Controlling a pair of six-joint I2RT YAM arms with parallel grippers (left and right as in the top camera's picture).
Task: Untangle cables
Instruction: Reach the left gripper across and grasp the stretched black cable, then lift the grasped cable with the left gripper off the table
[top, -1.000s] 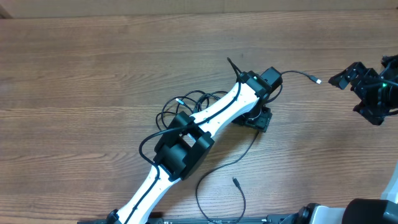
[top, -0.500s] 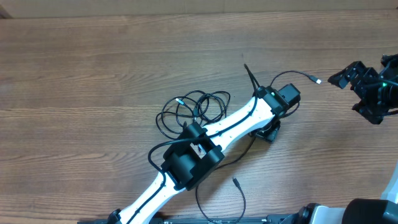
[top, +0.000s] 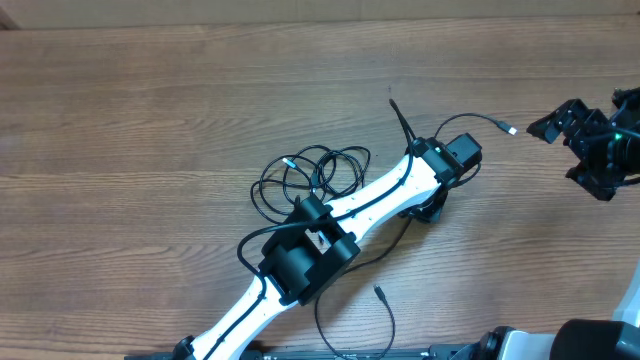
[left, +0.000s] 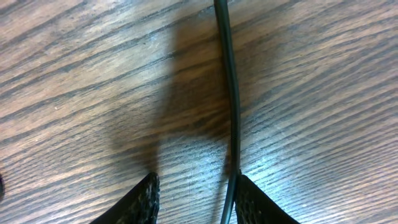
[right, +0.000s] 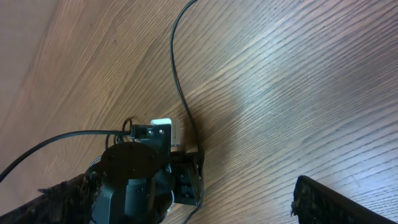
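Cables (top: 310, 175): thin black cords on the wooden table (top: 150, 100). Most of them lie in a loose pile of loops near the middle.
Long cord (left: 231, 93): one cord runs up from the front edge, goes under the left arm and ends in a small silver tip (top: 511, 129) off to the right.
Stray cord (top: 378, 292): another piece curls near the front edge, apart from the pile, with its plug end free.
How they will handle: I think they are very light, soft and bendy. They look smooth, so one could slip out of a weak pinch. Pulling one cord will likely drag the loops it crosses.
Where to take hold: a straight bit away from the pile looks best, like the stretch under the left claw, or close behind a plug.
Left claw (left: 196, 199): about half open and low over the table. The long cord lies between its fingers and touches one of them. It is not pinched from both sides.
Right claw (top: 572, 140): wide open, holding nothing, well away from the pile at the right side.
Boxes or bowls: I see none, so nothing is inside anything.
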